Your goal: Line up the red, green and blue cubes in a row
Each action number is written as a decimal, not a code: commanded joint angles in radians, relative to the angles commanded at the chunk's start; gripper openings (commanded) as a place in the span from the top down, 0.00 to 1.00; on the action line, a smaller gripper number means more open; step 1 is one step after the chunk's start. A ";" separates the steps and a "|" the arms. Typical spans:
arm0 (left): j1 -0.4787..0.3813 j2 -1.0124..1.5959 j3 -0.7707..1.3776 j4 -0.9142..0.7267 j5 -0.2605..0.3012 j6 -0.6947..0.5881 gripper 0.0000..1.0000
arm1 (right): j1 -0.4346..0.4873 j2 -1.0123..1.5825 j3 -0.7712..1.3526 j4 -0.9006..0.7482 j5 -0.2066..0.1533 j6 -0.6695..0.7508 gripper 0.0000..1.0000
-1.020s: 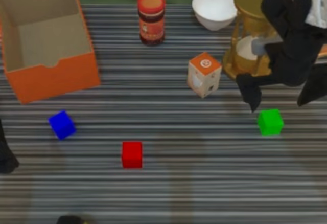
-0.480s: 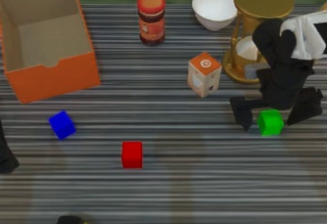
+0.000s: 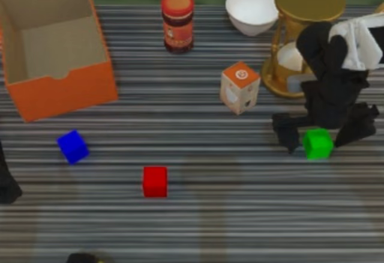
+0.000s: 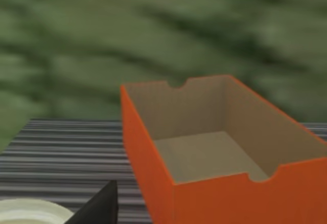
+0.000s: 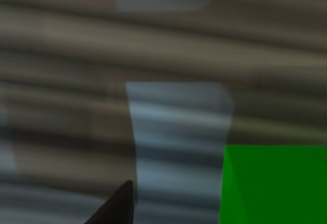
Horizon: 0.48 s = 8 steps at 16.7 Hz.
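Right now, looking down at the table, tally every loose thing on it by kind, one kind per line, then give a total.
Small plain cubes: 3 (red cube, green cube, blue cube)
Printed beige box: 1
Open orange box: 1
Jar: 1
White bowl: 1
Hourglass: 1
Black-and-yellow thing, partly in view: 1
Total: at least 9

This is a rendered simulation scene, not a real room: a table with a flat grey-striped surface, set against a blurred green backdrop. Unrelated props are scattered on it — an open orange box, a red jar, a white bowl, a golden hourglass — like a robot test bench.
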 joint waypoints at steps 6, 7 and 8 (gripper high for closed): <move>0.000 0.000 0.000 0.000 0.000 0.000 0.00 | 0.000 0.000 0.000 0.000 0.000 0.000 0.83; 0.000 0.000 0.000 0.000 0.000 0.000 0.00 | 0.000 0.000 0.000 0.000 0.000 0.000 0.90; 0.000 0.000 0.000 0.000 0.000 0.000 0.00 | 0.000 0.000 0.000 0.000 0.000 0.000 0.98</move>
